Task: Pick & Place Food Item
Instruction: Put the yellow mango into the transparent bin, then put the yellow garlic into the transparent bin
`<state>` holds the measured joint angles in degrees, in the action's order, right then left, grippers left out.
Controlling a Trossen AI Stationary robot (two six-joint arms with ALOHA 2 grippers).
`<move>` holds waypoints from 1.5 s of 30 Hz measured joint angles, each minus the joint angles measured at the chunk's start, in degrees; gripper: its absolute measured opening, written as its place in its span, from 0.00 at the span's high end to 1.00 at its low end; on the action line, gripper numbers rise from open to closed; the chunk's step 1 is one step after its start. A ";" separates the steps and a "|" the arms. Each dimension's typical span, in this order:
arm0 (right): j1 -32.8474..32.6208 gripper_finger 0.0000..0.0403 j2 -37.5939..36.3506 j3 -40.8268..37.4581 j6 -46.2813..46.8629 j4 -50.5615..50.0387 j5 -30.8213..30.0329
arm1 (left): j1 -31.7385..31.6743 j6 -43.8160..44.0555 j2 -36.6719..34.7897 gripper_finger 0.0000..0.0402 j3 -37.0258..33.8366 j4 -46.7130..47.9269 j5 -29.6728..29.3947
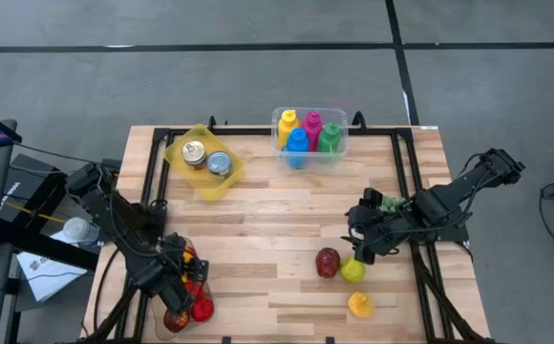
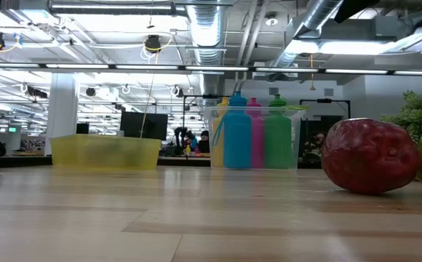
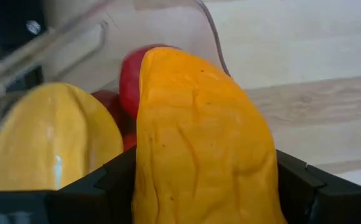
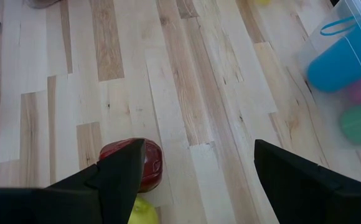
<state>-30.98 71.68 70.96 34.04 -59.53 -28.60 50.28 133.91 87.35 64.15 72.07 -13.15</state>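
Observation:
An orange-yellow food item [image 3: 199, 137] fills the left wrist view, with my left gripper [image 3: 202, 186] shut on it at the table's near left corner [image 1: 181, 275]. Behind it lie a yellow piece [image 3: 43, 143] and red pieces [image 3: 131, 81] inside a clear container [image 3: 213, 34]. My right gripper [image 1: 363, 241] hangs open above the table's right half, with nothing between its fingers [image 4: 196, 180]. Below it a dark red apple [image 1: 327, 262] and a yellow-green fruit [image 1: 352, 270] rest on the wood. My left gripper pinches the orange-yellow item between its two fingers [image 3: 109, 183], which press on its two opposite sides [image 3: 144, 174]. The fingers point steeply down from above. The item's free end sticks out past the fingers toward the red pieces; whether it still touches them I cannot tell.
A yellow tray [image 1: 203, 162] with two tins and a clear bin [image 1: 310, 134] of coloured bottles stand at the far edge. Another yellow fruit [image 1: 360, 305] lies near the front edge. A green leafy piece [image 1: 382, 203] sits by the right arm. Bare wood spans the table's middle.

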 joint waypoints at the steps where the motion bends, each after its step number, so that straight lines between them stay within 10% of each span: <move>1: 0.00 0.27 0.00 0.00 -0.03 0.00 0.00 | 0.00 0.02 0.00 0.38 -0.19 -0.54 0.06; 15: 0.00 0.27 0.00 0.00 -0.13 0.00 0.00 | 0.00 0.03 -0.28 0.04 -0.24 -3.43 0.12; 27: 0.01 0.27 0.28 0.00 0.01 0.42 -0.08 | 0.00 -4.36 -10.37 0.05 -0.21 -5.56 0.03; 34: 0.01 0.27 2.73 -0.05 -0.03 1.05 -0.13 | -1.64 -5.25 -16.50 0.30 -0.21 5.78 1.16; 42: 0.26 0.27 6.39 -0.07 -1.02 0.36 0.21 | -3.95 -15.82 -16.58 0.94 -0.19 5.20 1.17; 45: 0.24 0.27 6.41 -0.06 -1.05 0.41 0.45 | -4.33 -19.61 -15.80 0.96 -0.19 4.83 1.21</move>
<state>-30.73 78.09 70.90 32.99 -59.12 -28.15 45.95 114.29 71.55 63.96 76.90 -11.95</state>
